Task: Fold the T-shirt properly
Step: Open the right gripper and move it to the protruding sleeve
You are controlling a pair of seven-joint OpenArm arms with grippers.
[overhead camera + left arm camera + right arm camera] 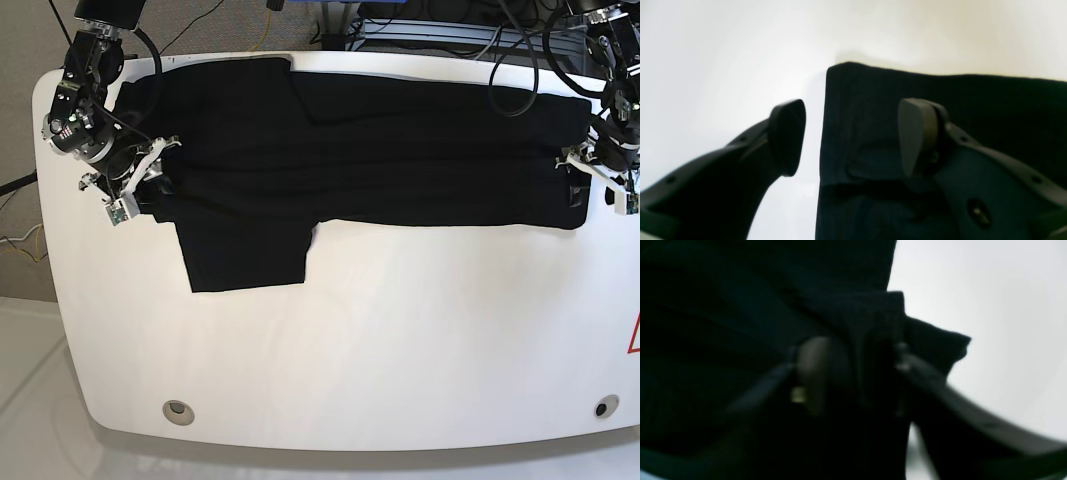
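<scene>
The black T-shirt (380, 150) lies plain side up across the far half of the white table (350, 340), folded into a long band. One sleeve (245, 250) sticks out toward the front at the left. No print shows. My right gripper (140, 190) is at the shirt's left end. In the right wrist view it (860, 373) is half open over a bunched fold of the shirt (740, 323). My left gripper (590, 190) is at the shirt's right end. In the left wrist view it (851, 136) is open and straddles the shirt's edge (873, 100), one finger (786, 136) over bare table.
Cables (520, 60) trail behind the table's back edge at the right. Two round holes (179, 410) (600, 407) sit near the front corners. A red mark (632, 335) is at the right edge.
</scene>
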